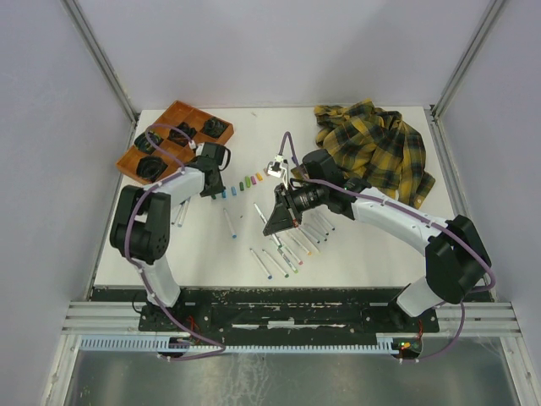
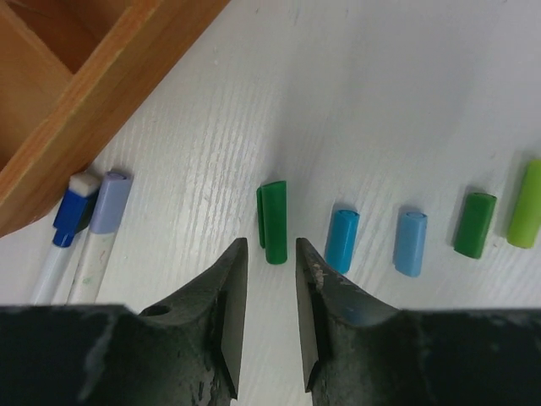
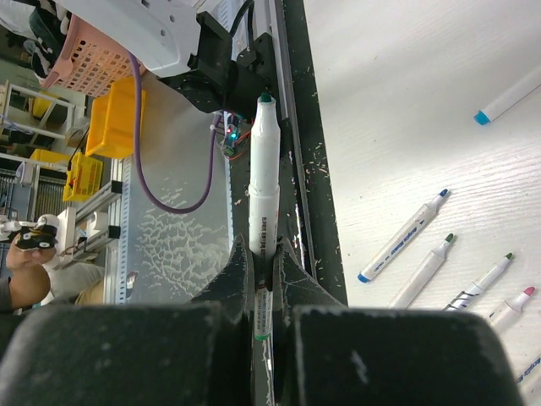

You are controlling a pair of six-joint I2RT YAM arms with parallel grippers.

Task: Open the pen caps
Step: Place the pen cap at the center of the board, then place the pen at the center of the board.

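Several pen caps (image 1: 241,183) lie in a row on the white table. In the left wrist view a dark green cap (image 2: 272,222) lies just ahead of my left gripper (image 2: 270,242), whose jaws stand apart with nothing between them. To its right lie a blue cap (image 2: 341,240), a light blue cap (image 2: 410,243), another green cap (image 2: 474,224) and a lime cap (image 2: 526,215). My right gripper (image 3: 260,245) is shut on a white marker (image 3: 264,186) with a bare green tip, held well above the middle of the table. From above, the left gripper (image 1: 211,182) hovers at the row's left end and the right gripper (image 1: 277,220) is mid-table.
A wooden tray (image 1: 173,139) with black parts sits at the back left, close to the left arm. Two capped markers (image 2: 93,220) lie beside it. Several uncapped markers (image 1: 296,245) are spread under the right arm. A yellow plaid shirt (image 1: 376,148) lies back right, and a small white object (image 1: 276,167) back centre.
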